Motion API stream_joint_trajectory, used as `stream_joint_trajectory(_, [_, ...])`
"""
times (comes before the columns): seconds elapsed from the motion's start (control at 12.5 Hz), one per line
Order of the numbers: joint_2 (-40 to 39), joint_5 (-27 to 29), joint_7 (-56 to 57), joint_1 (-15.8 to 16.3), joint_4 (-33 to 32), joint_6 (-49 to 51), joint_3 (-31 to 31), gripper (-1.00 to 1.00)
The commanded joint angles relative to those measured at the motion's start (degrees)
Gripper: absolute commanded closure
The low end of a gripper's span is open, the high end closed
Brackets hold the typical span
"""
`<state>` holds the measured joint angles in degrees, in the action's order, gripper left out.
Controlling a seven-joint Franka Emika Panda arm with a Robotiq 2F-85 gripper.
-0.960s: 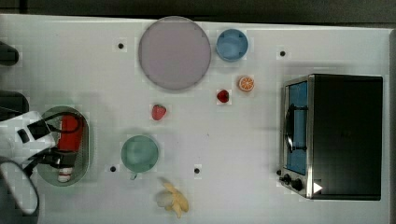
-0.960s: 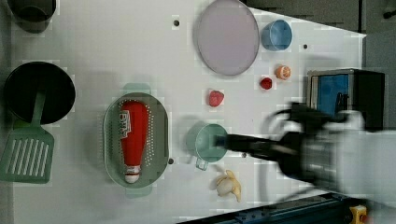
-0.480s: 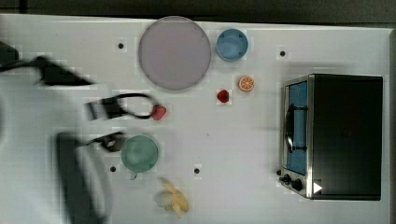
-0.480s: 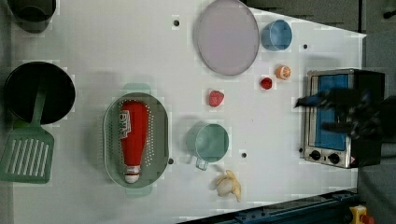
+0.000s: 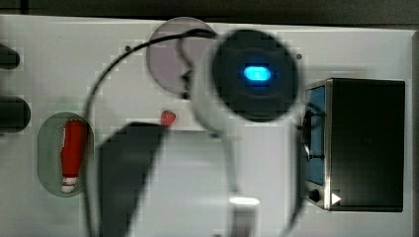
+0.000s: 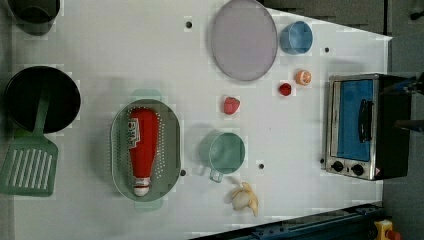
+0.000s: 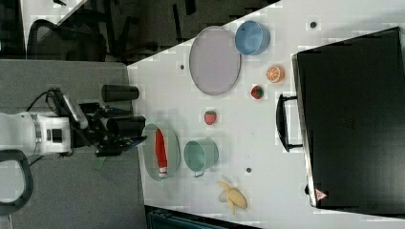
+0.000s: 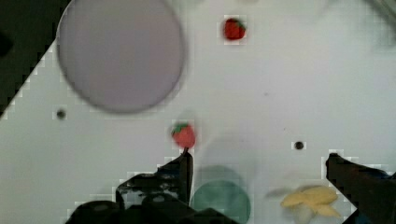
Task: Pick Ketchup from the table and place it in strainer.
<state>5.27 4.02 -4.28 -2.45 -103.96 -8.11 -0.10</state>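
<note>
The Ketchup (image 6: 144, 148), a red bottle with a white cap, lies lengthwise inside the pale green strainer (image 6: 119, 150). It is also seen in the top view as Ketchup (image 5: 74, 150) in the strainer (image 5: 47, 153), and in the right view as Ketchup (image 7: 161, 150) in the strainer (image 7: 149, 164). In the wrist view my gripper (image 8: 257, 163) is open and holds nothing. Its fingers (image 8: 182, 168) stand wide apart above the table. In the right view the gripper (image 7: 133, 137) stands just off the strainer's left side. My blurred arm (image 5: 257, 74) crosses the middle of the top view.
A toaster oven (image 6: 362, 125) stands at the left view's right. Nearby are a grey plate (image 6: 243, 40), a blue bowl (image 6: 296, 37), a green cup (image 6: 223, 152), a banana (image 6: 245, 197), a strawberry (image 6: 231, 105) and an orange half (image 6: 303, 77). A black pan (image 6: 42, 97) and a spatula (image 6: 27, 165) sit left.
The arm has swung away from the strainer and now blurs across the middle of the top view. It has left the left view's centre. The Ketchup stays lying in the strainer.
</note>
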Motion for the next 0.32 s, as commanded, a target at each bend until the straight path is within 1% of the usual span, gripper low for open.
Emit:
stream_joint_trajectory(0.08, [1.2, -2.0, 3.3, 0.1, 0.8, 1.9, -0.2, -1.00])
stream_joint_trajectory(0.32, [1.2, -3.9, 4.1, 0.1, 0.8, 1.8, -0.3, -1.00])
